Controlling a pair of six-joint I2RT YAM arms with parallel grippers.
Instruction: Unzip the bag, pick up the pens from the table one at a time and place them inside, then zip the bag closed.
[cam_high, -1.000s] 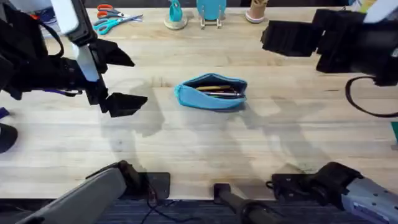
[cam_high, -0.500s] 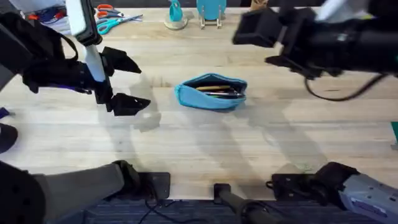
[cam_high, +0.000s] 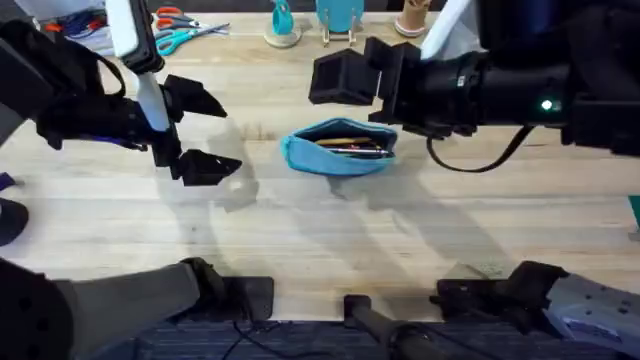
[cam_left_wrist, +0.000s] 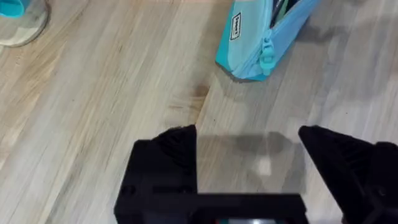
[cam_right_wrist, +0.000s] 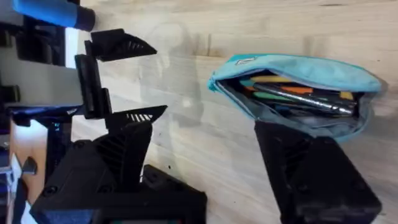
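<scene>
Bag lies mid tabletop, long side running left-right, zip open along the top. In the right wrist view the bag gapes w/ several sticks inside: yellow, orange, green and a dark grey one; can't tell exactly which are the two task pens. From overhead the pens show as a yellow stick and a darker one inside the opening. In the left wrist view the bag's end shows a small white label and the zip pull hanging at the near corner.

Left end effector hovers left of the bag, well apart from it, fingers spread wide, nothing between them. Same in its own view: two black fingers far apart over bare wood, bag beyond them. It also shows across the tabletop in the right wrist view.

Right end effector reaches in from the right, sitting just behind/above the bag's far edge, not touching as far as can be told. Its fingers are wide apart in its own view, empty, w/ the bag's middle just past one fingertip.

Scissors w/ orange and teal handles lie at the far left corner; a teal item on a round base stands at the back edge.
</scene>
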